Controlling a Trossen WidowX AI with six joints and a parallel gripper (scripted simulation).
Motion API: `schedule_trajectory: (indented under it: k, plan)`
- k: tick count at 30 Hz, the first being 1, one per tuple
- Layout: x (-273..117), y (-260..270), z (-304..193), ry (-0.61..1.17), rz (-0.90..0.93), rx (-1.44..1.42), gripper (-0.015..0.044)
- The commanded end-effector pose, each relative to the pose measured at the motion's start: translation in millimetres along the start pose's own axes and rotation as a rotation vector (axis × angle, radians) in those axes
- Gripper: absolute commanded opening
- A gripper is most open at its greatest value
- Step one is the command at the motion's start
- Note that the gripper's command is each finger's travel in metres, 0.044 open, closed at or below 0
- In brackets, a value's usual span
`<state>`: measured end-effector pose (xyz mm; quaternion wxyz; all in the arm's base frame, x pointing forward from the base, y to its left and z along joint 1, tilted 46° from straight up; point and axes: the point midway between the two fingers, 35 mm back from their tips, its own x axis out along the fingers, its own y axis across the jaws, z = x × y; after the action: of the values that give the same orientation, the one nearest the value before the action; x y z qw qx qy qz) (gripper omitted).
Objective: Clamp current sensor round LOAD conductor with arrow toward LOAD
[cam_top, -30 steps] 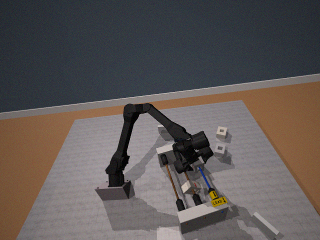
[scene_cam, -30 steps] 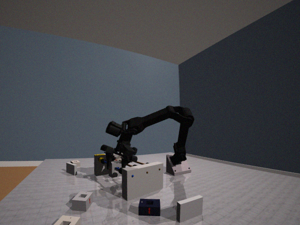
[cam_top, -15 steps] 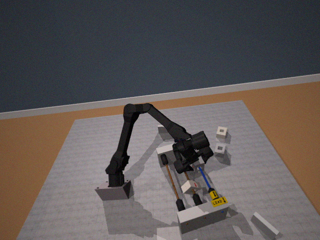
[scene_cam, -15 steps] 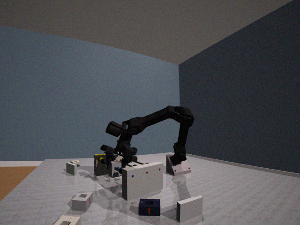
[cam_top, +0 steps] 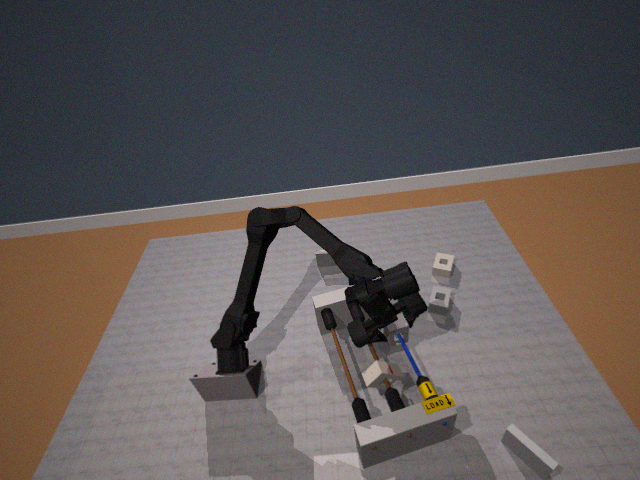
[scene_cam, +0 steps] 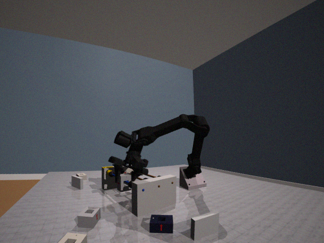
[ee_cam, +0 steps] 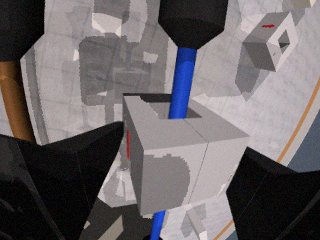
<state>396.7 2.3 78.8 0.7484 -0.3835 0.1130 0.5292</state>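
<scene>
Above the blue conductor: "LOAD" (cam_top: 437,404).

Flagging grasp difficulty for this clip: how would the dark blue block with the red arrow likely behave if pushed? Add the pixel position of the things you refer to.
The dark blue block (scene_cam: 161,228) looks rigid, with straight edges and flat faces, so it would probably slide without flexing. Being low and wide, it seems unlikely to tip. Its flat sides suggest it wouldn't roll.

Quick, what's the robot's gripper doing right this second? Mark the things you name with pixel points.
Gripper (cam_top: 397,330) (ee_cam: 170,134): closed on the grey sensor (ee_cam: 172,172), which sits around the blue conductor (cam_top: 409,356) (ee_cam: 183,80).
</scene>
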Motion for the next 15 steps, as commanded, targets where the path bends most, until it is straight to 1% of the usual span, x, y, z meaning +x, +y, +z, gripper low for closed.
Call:
schedule_trajectory:
  k: [1,14,15]
  plan:
    - [0.0,0.1,0.1,0.0,0.001,0.0,0.0263]
    - [0.0,0.1,0.1,0.0,0.001,0.0,0.0263]
    - [0.0,0.0,0.0,0.0,0.0,0.0,0.0256]
